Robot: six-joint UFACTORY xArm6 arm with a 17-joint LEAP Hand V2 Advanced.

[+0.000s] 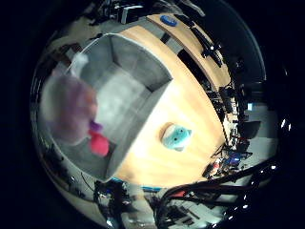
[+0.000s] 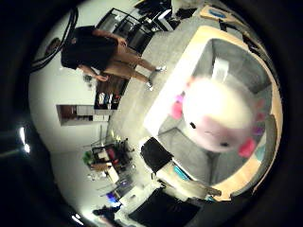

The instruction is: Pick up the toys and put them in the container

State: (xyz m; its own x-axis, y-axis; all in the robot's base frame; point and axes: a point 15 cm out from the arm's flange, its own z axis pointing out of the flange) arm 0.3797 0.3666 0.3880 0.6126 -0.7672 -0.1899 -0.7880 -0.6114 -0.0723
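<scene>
Plush axolotl toy (image 2: 218, 118) sits nearest the palm, white-pink, filling much of the thumb-side view, face and pink frills visible. It hangs above the open grey container (image 1: 136, 62), so it's presumably carried. Only a bit of the hand shows, part of a finger at the right edge of the thumb-side view, so I cannot tell whether it is clamped on the toy or how.

Largest to smallest:
- Desk (image 1: 190, 107): light wood, curved edge, carries everything.
- Container: grey fabric bin, open top, on the desk. Interior looks empty where it shows; the toy blocks part of it.
- Axolotl toy: over the bin's mouth, nearer one wall than the centre as far as I can judge.
- Second toy (image 1: 176, 136): small teal-and-white plush, lying on the desk just beside the container's outer wall. Not picked yet.

My read: this is the carry/release step for toy one, with toy two left to fetch.

Risks:
- Release off-centre: toy clips the bin wall and tips out onto the desk. Cause: soft wall, toy close to the rim.
- Plush snags on the hand at release and gets dragged back out on retreat.
- Lowering too far pushes the soft wall in or shifts the bin toward the teal toy.
- Teal toy is close to the wall, so the later grasp has less room on that side.
</scene>
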